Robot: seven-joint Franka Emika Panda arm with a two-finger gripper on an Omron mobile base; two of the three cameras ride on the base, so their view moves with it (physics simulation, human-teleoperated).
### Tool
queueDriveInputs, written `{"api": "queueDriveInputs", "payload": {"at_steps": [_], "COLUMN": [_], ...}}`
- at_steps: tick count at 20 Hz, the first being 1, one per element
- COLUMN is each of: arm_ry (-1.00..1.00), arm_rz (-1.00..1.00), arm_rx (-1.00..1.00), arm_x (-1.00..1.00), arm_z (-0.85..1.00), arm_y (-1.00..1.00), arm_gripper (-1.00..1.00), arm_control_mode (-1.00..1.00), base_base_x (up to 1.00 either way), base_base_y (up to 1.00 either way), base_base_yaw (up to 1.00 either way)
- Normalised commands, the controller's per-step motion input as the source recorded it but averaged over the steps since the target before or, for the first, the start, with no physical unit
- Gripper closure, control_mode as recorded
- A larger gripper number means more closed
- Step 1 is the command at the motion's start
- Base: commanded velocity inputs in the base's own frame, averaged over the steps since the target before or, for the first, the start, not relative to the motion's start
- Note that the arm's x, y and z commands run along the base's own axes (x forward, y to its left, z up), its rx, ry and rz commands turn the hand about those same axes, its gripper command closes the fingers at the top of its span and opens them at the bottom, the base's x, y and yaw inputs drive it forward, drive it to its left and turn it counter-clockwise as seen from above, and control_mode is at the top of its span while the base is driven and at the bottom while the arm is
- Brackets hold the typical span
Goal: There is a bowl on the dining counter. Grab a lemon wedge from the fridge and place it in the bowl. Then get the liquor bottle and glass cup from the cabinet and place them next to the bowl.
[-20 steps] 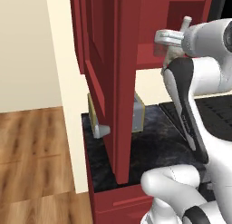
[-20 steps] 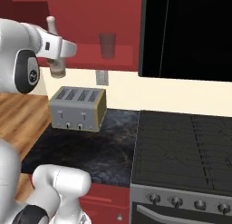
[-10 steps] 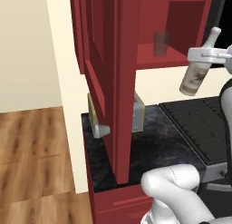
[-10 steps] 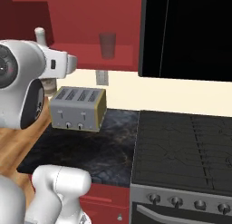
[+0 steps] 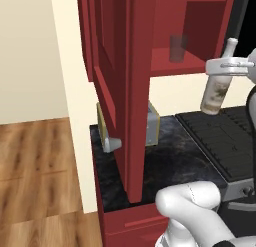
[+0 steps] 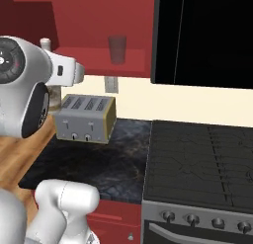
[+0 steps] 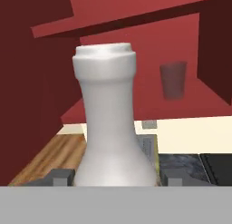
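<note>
Hand clamped on liquor bottle at the neck, bottle tilted, hanging clear of cabinet. Glass cup on shelf beyond hand.

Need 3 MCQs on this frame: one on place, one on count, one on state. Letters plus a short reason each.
1. Where is the glass cup?
A. on the cabinet shelf
B. on the stove
C. in the pincer

2. How many slots does the toaster have on top?
A. two
B. four
C. six

3. What is the state of the liquor bottle?
A. upright on the shelf
B. lying on the counter
C. held in the air by the pincer

Answers:
1 A: the cup stands on the red shelf inside the open cabinet, in both base views.
2 B: the right base view shows four slots in a row.
3 C: the pincer clamps the bottle at the neck; it hangs tilted in front of the cabinet, clear of the shelf.
</note>
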Motion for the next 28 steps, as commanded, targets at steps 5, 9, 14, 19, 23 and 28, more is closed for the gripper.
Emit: {"api": "queueDriveInputs", "payload": {"at_steps": [5,9,14,19,23,28], "arm_ry": [0.25,0.0,0.0,0.0,0.0,0.0], "arm_rz": [0.0,0.0,0.0,0.0,0.0,0.0], "arm_rx": [-0.07,0.0,0.0,0.0,0.0,0.0], "arm_x": [0.06,0.0,0.0,0.0,0.0,0.0], "arm_z": [-0.36,0.0,0.0,0.0,0.0,0.0], "arm_y": [0.06,0.0,0.0,0.0,0.0,0.0], "arm_gripper": [1.0,1.0,1.0,1.0,1.0,1.0], "arm_control_mode": [-1.0,1.0,1.0,1.0,1.0,1.0], "base_base_x": [0.0,-0.5,-1.0,-1.0,-0.86,-0.32], "base_base_y": [0.0,0.0,0.0,-0.27,-0.63,-0.51], "base_base_yaw": [0.0,0.0,0.0,-0.16,-0.54,-0.74]}}
